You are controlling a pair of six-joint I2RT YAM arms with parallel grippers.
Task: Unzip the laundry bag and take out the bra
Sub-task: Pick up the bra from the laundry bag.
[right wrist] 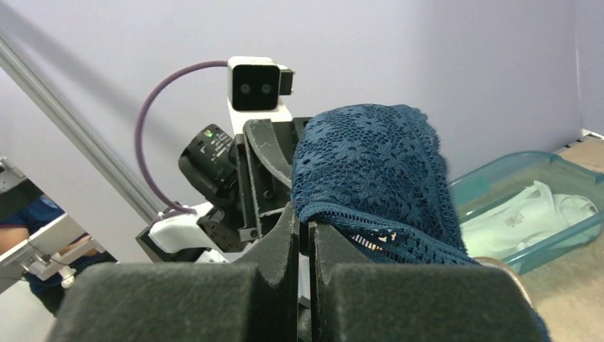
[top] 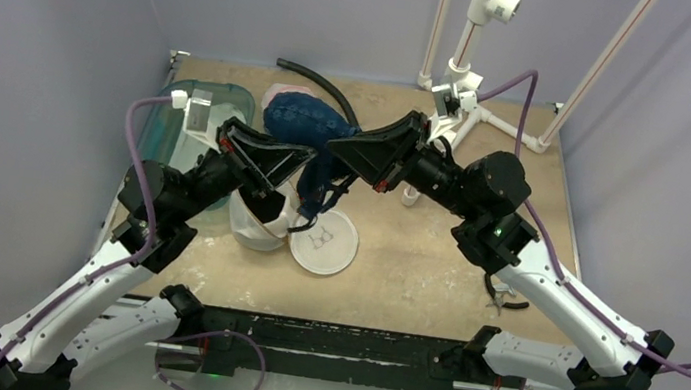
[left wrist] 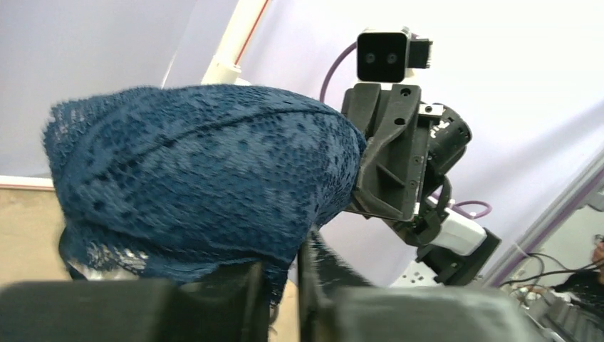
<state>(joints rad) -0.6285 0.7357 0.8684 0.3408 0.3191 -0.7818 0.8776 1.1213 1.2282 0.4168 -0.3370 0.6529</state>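
Blue lace bra hangs in the air between the two arms, above the middle of the table and clear of the white laundry bag that lies open below it. The right gripper has its fingers pressed together on the scalloped band at the edge of a cup. The left gripper looks closed to a thin slit on a fold of lace at the opposite side.

The main risk, as judged here, is the fabric itself. The lace is thin, open-patterned and stretchy, and if the arms draw apart it could pull taut, snag on a finger edge or tear. Dark straps trail down from the cups to the rim of the bag. Whether they are free of it cannot be told, and a caught strap could drag the light bag along when the bra is carried off. If one gripper lets go first, the soft cups may swing and slip from the other's narrow hold.

The bag looks like a pale, rounded mesh shell with a flat circular flap. A clear teal plastic bin sits at the left with white cloth folded inside it. The table top is rough and tan.
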